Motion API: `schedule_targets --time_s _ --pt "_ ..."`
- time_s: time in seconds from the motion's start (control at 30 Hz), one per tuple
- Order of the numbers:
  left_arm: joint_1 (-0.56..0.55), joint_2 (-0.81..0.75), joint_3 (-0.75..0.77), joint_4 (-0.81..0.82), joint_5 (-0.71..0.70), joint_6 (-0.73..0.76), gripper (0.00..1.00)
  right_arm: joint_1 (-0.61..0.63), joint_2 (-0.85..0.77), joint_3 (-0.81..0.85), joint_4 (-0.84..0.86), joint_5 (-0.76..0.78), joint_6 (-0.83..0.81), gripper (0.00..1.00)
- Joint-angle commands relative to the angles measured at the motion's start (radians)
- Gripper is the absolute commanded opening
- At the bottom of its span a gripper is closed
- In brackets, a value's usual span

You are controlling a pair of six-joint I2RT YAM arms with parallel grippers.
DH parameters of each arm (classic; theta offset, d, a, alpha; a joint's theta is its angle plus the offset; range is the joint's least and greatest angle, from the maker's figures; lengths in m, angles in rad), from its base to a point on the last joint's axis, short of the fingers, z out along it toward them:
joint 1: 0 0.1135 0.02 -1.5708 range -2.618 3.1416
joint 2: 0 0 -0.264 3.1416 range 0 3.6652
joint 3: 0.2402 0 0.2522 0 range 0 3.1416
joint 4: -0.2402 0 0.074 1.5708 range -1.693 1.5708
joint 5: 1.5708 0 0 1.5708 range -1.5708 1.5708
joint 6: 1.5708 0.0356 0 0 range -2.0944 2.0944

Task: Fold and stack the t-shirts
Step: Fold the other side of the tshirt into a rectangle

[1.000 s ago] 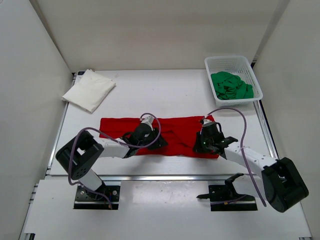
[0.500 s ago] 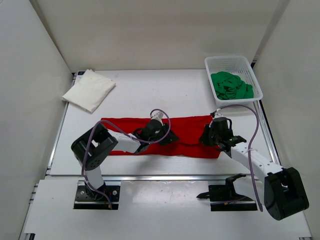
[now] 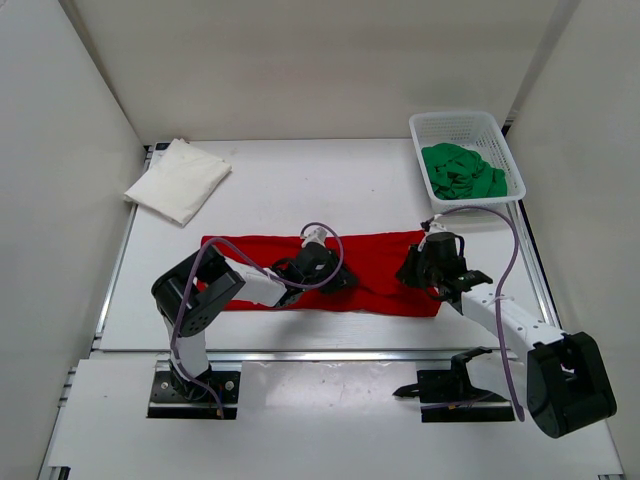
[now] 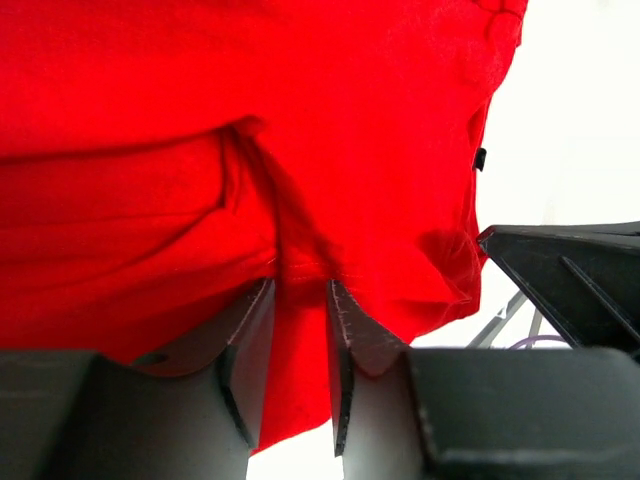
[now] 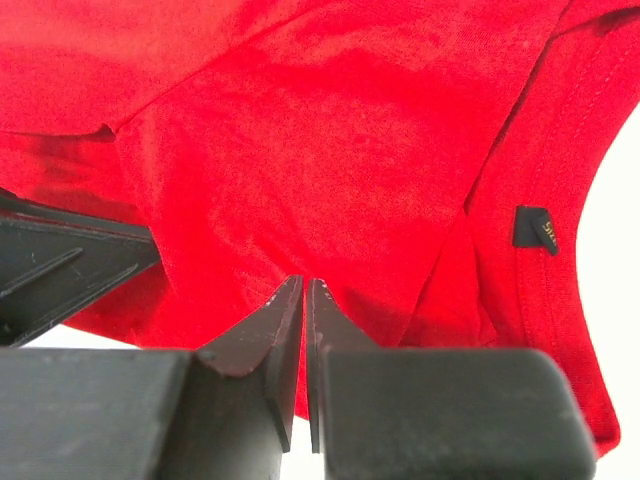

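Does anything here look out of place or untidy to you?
Only the green shirt: it lies crumpled in the white basket, unfolded. The white shirt is folded at the far left; the red shirt lies as a long band.

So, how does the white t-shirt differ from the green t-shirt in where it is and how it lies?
The white t-shirt lies directly on the table at the far left, while the green t-shirt sits inside the white basket at the far right. The white t-shirt is folded into a flat, neat packet; the green t-shirt is crumpled in a loose heap. Both are away from the two grippers, which work on the red t-shirt.
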Motion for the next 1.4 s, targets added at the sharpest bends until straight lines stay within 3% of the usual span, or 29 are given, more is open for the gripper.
schedule_targets --time_s 0.0,0.13,0.2,0.43,0.53,0.97,1.2,1.27,1.37 --pt "-0.009 -0.022 -0.004 -0.001 -0.026 -0.01 0.39 -0.008 -0.013 0.016 0.049 -0.009 -0.003 0.05" --pt "-0.012 -0.002 0.005 0.005 -0.025 -0.026 0.42 -0.008 -0.005 0.014 0.063 -0.015 -0.003 0.05" --pt "-0.01 0.011 0.007 0.015 -0.017 -0.026 0.37 -0.009 0.007 0.005 0.076 -0.021 -0.002 0.05" --pt "-0.006 0.0 0.011 0.032 -0.017 -0.044 0.16 -0.016 0.035 -0.012 0.101 -0.009 0.004 0.04" --pt "-0.003 -0.023 -0.009 0.047 -0.009 -0.046 0.01 -0.013 0.039 -0.022 0.104 0.005 -0.003 0.05" --pt "0.016 -0.127 -0.109 0.042 0.038 -0.069 0.0 -0.01 0.069 -0.095 0.11 0.051 0.013 0.04" --pt "0.05 -0.153 -0.167 0.03 0.064 -0.062 0.1 0.001 0.044 -0.118 0.092 0.077 0.023 0.02" --pt "0.06 -0.157 -0.182 0.035 0.066 -0.059 0.27 0.01 0.026 -0.113 0.066 0.111 0.03 0.0" --pt "0.074 -0.173 -0.193 0.047 0.075 -0.033 0.44 0.056 -0.034 -0.09 0.015 0.175 0.033 0.01"
